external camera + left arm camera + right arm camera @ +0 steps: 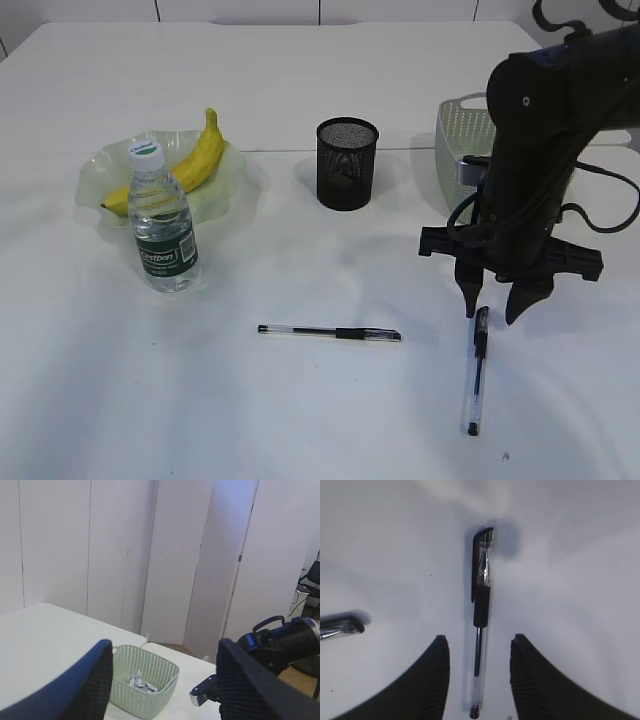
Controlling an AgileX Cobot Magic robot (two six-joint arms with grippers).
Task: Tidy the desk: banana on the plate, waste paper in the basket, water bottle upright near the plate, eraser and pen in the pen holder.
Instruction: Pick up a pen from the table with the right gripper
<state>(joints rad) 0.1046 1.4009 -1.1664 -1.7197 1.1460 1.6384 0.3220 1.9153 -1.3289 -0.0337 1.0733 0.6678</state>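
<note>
Right pincer [497, 303] hangs part-open astride the near pen [481, 615], fingers clear of it. Second pen [330, 333] lies left, cut off in the wrist view. The arm hides part of the basket [458, 140]. Left pincer [165, 690] is open, empty.

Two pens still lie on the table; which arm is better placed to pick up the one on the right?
Right. Its gripper hangs open directly over that pen, fingers either side. The left gripper points away toward the basket.
</note>
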